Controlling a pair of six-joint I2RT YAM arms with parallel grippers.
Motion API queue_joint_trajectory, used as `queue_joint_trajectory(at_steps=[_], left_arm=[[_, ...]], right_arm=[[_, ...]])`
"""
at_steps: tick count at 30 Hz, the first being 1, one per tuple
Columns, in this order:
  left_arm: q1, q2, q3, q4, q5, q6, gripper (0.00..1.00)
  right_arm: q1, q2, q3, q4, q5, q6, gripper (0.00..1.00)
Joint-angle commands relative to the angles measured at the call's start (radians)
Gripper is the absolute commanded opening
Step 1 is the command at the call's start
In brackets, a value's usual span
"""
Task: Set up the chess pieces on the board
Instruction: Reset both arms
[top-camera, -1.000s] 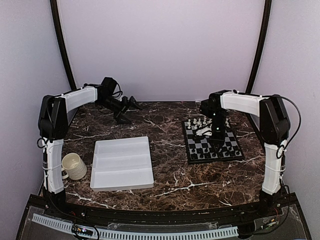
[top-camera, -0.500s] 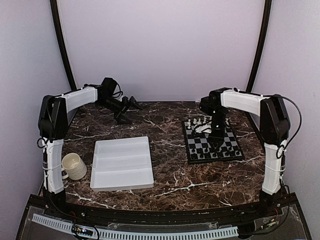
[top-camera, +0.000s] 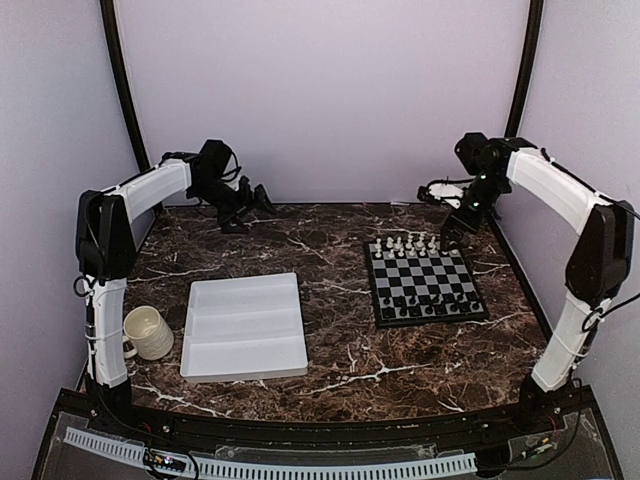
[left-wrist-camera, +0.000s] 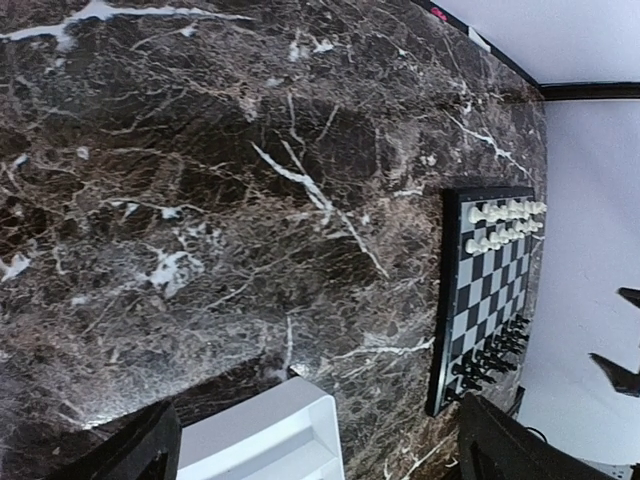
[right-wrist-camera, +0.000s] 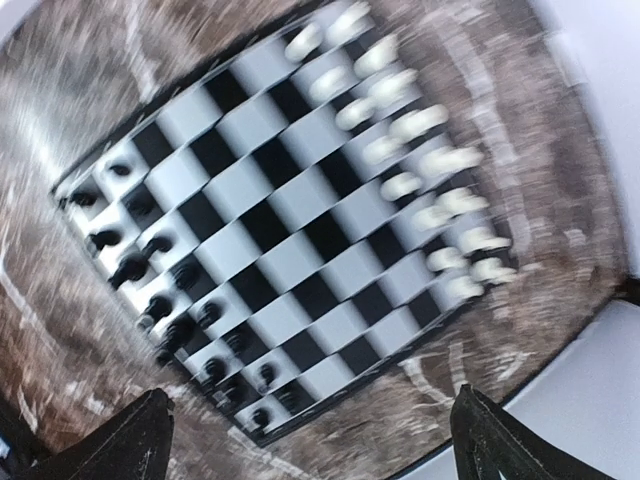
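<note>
Swung back off the board (top-camera: 425, 278), the right end effector (top-camera: 453, 228) hangs spread and empty — left end effector (top-camera: 243, 208) spread too. The chess pieces (top-camera: 408, 243) line the board's end rows; they look tiny, light, tippy — pinch mid-body.

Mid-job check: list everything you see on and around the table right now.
Dark marble table: one, brown-black with white veins, under everything.
Small square chessboard: one, black and silver-grey checks, table's right side.
Tiny white chess pieces: two rows, count unclear, board's far edge.
Tiny black chess pieces: two rows, count unclear, board's near edge.
Plain rectangular tray: one, white, left of centre.
Ribbed cup: one, cream, near left corner.
Left gripper: one, black, open, above the table's far left.
Right gripper: one, black, open, near the board's far right corner.
</note>
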Motion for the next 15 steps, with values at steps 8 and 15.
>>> queue_joint_trajectory(at_steps=[8, 15], left_arm=[[-0.071, -0.119, 0.168, -0.138, -0.436, 0.16, 0.99], [-0.185, -0.239, 0.091, 0.06, -0.721, 0.272, 0.99]], right_arm=[[-0.113, -0.388, -0.315, 0.816, 0.073, 0.443, 0.98], [-0.107, -0.47, -0.402, 1.005, 0.319, 0.651, 0.99]])
